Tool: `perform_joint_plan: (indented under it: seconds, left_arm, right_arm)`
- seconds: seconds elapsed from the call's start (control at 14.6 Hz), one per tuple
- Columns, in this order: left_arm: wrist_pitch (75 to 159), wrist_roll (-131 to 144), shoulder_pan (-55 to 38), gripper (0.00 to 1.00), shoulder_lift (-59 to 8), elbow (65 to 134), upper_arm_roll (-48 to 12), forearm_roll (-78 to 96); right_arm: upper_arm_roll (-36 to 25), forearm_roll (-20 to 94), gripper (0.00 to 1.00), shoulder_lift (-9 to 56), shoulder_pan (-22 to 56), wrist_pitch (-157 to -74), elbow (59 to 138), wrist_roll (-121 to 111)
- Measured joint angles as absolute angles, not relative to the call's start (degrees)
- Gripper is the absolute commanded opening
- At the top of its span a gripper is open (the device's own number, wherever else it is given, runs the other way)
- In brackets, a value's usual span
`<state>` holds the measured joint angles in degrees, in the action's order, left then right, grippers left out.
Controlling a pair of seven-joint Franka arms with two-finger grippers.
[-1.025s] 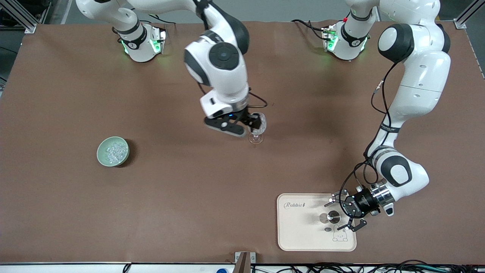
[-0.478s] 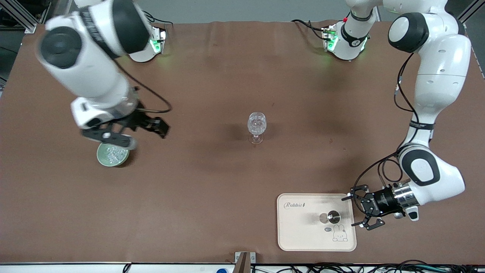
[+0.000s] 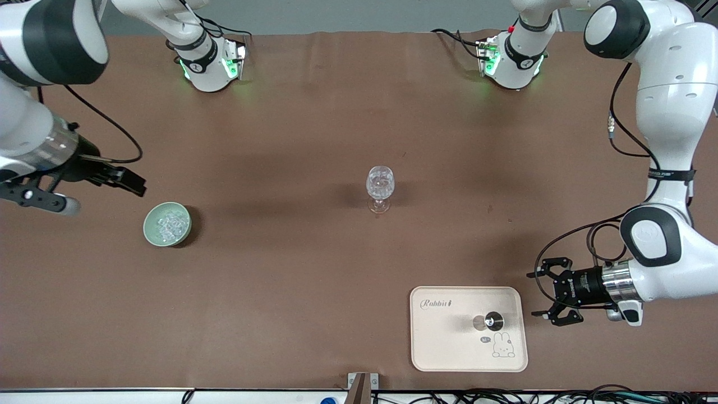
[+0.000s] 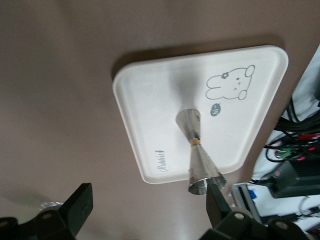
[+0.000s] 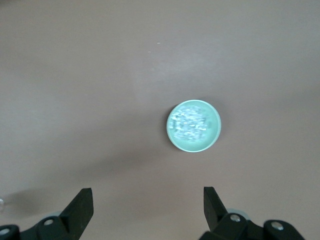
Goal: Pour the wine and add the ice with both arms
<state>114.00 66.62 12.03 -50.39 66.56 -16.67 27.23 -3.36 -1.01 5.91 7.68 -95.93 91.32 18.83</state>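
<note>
Right gripper (image 3: 120,182) mid-left of frame, fingers apart, empty, above ice (image 3: 167,223). Left gripper (image 3: 547,297) lower right, spread, beside tray (image 3: 449,353).

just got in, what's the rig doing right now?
Neither arm holds anything. The right gripper hangs open over bare table at the right arm's end, beside the small green bowl of clear ice chunks. The left gripper is open beside the cream rabbit-print tray, where a metal double-cone jigger stands. The clear stemmed glass stands upright mid-table with glinting ice in its bowl.
</note>
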Motion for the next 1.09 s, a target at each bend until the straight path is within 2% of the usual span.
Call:
perform_joint_plan:
  seconds: [0.62, 1.09]
  left_arm:
    - [101.47, 65.19, 11.46, 1.0, -39.7, 66.49, -17.59, 8.82]
    - [92.5, 51.65, 10.62, 1.0, -29.15, 66.49, -18.98, 6.17]
  right_arm:
    - [-3.28, -1.24, 0.99, 1.67, -0.85, -95.23, 94.2, 4.64]
    - [-2.58, -1.79, 1.0, 0.84, -1.88, -87.82, 85.97, -0.17]
